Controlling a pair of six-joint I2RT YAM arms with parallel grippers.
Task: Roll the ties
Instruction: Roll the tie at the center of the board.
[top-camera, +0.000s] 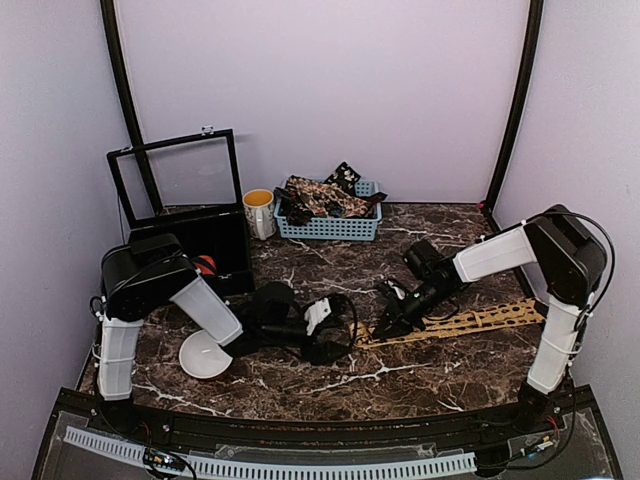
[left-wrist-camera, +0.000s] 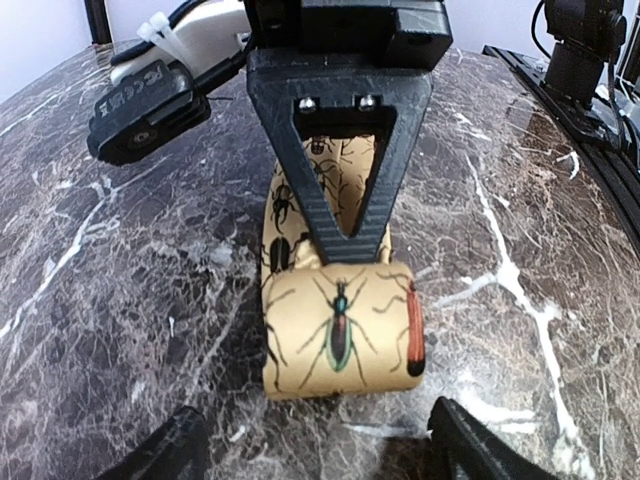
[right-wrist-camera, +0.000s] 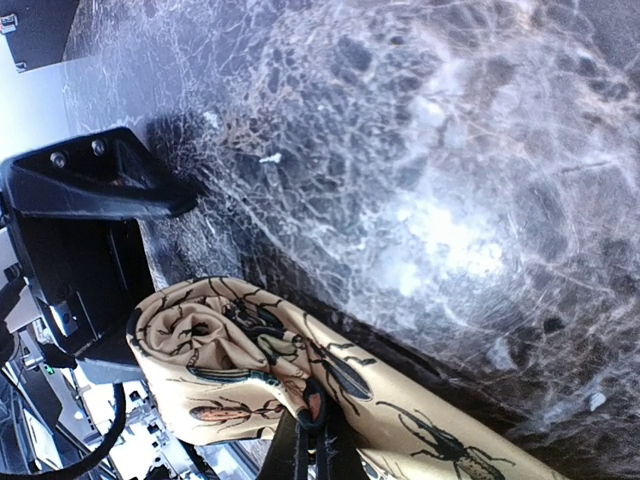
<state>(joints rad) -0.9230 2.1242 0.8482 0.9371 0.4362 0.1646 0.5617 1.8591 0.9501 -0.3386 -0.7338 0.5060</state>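
Where the tan beetle-print tie (left-wrist-camera: 340, 345) coils on the desk (left-wrist-camera: 100, 300): sits between left jaws, spread wide, touching nothing; pinched just behind coil by right jaws, closed tight on fabric.

On the table (top-camera: 330, 280), the tie (top-camera: 480, 320) runs from centre toward 3 o'clock. Its rolled end lies between the left gripper (top-camera: 345, 330) at 9 and the right gripper (top-camera: 383, 328) at 3. The basket (top-camera: 330, 230), with other ties (top-camera: 320, 198) in it, sits at 12. The mug (top-camera: 259, 212) is just at the basket's 9, the box (top-camera: 195, 240) at 10 and the bowl (top-camera: 205, 355) at 8.

Bug-print tie (left-wrist-camera: 340, 345) coiled, R gripper (left-wrist-camera: 345, 248) pinching
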